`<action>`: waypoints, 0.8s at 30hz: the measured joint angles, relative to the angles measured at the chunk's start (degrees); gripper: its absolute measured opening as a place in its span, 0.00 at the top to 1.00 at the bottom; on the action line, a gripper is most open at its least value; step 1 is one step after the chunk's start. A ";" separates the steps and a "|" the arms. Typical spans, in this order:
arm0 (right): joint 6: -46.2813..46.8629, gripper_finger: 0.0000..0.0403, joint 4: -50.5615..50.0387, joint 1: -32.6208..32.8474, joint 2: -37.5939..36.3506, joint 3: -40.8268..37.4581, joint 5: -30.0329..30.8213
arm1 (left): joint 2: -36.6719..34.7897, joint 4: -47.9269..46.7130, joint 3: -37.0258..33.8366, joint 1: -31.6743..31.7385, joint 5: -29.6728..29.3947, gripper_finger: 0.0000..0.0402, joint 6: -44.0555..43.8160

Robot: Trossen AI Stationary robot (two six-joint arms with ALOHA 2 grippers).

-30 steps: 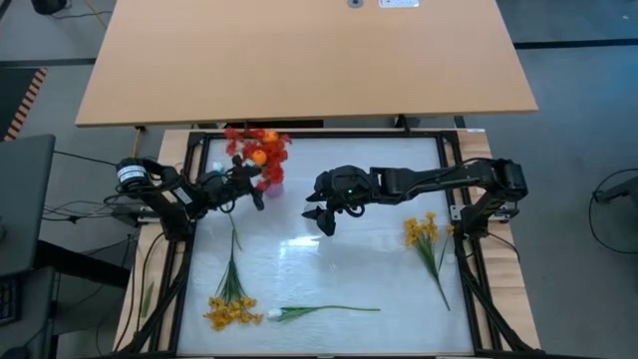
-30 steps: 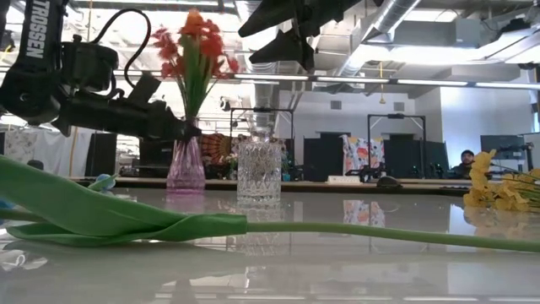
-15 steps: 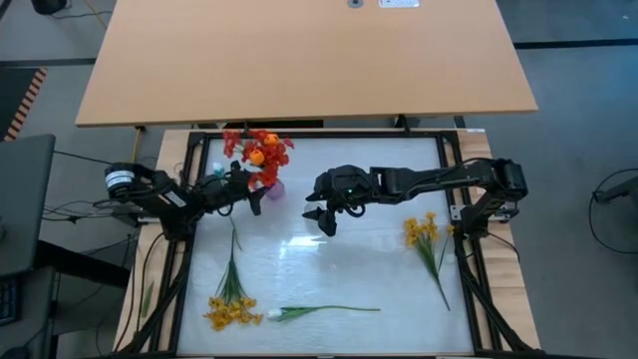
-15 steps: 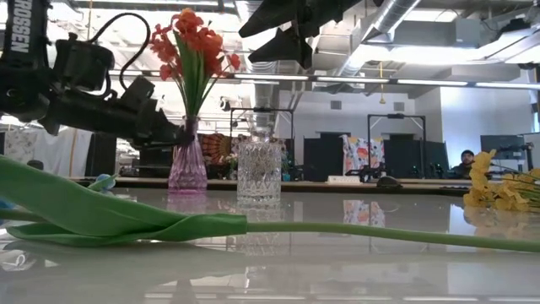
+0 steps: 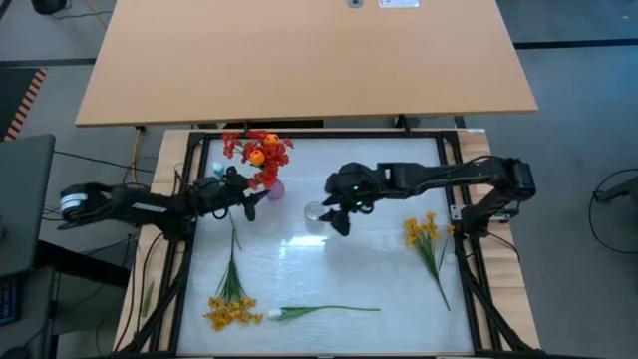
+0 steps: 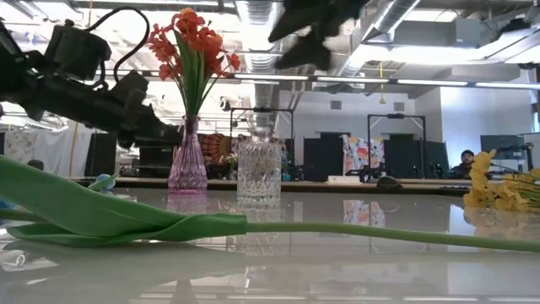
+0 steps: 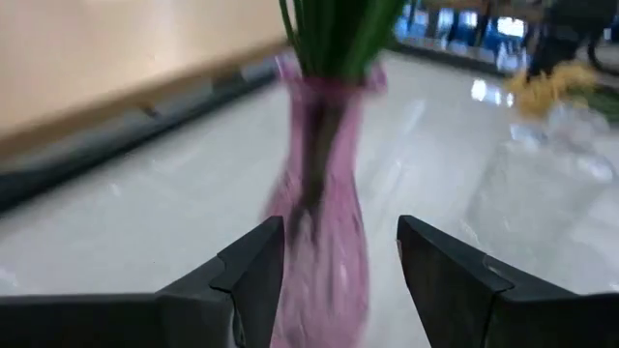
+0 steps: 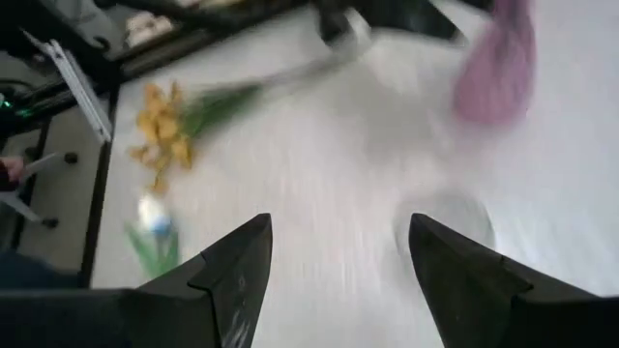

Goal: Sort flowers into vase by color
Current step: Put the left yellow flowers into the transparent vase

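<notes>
A pink vase (image 5: 272, 187) at the table's far left holds red and orange flowers (image 5: 257, 150) upright by their green stems. My left gripper (image 5: 251, 199) is open just left of it, roughly level, with the vase (image 7: 319, 222) straight ahead of its fingertips. A clear cut-glass vase (image 5: 316, 210) stands to the right of the pink one. My right gripper (image 5: 339, 217) hangs open in the air beside and above it, holding nothing. Flat on the table lie a yellow bunch (image 5: 424, 231) at the right, a yellow bunch (image 5: 229, 309) at the near left, and a white tulip (image 5: 277, 314).
A black frame (image 5: 179, 249) borders the white table top. The white tulip's long stem (image 6: 380, 235) runs along the near edge. A large wooden board (image 5: 309, 60) lies beyond the far edge. The middle of the table between the two yellow bunches is bare.
My left arm has lowered its elbow outward beyond the table's left edge, and its gripper has drawn slightly away from the pink vase, which stays standing with its flowers. My right gripper has shifted toward the table's right, uncovering the clear vase below it.
</notes>
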 joint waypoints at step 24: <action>57.65 0.33 -39.95 17.15 -18.38 -25.88 -18.12 | -26.75 -47.44 11.68 -18.74 4.83 0.53 -14.38</action>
